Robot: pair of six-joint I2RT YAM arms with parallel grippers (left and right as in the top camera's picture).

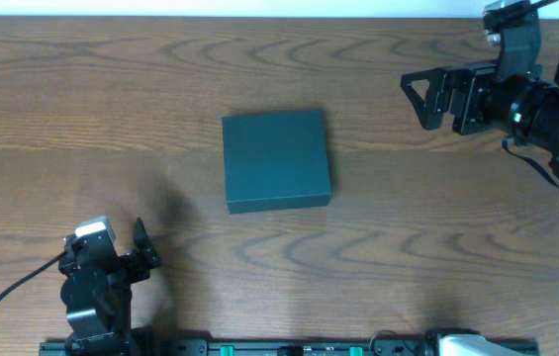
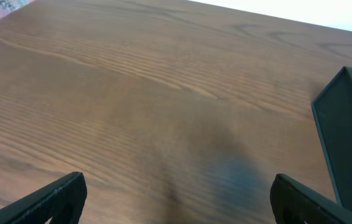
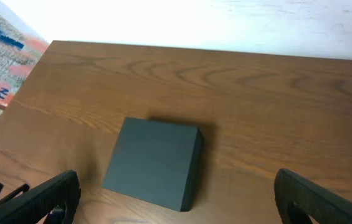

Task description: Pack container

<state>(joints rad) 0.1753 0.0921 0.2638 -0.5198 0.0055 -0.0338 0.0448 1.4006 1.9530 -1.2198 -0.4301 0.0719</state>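
Note:
The container (image 1: 276,160) is a dark teal-green square box lying flat with its lid shut, in the middle of the wooden table. It also shows in the right wrist view (image 3: 154,162) and at the right edge of the left wrist view (image 2: 350,134). My left gripper (image 1: 140,245) is open and empty near the front left, well apart from the box; its fingers frame bare wood (image 2: 176,199). My right gripper (image 1: 419,99) is open and empty at the far right, held above the table and pointing toward the box (image 3: 176,199). No snack packets are in view.
The wooden table (image 1: 111,119) reaches a white wall at the back. A black cable (image 1: 7,287) trails from the left arm. A rail with arm bases (image 1: 289,348) runs along the front edge. Coloured floor shows past the table's left edge (image 3: 1,50).

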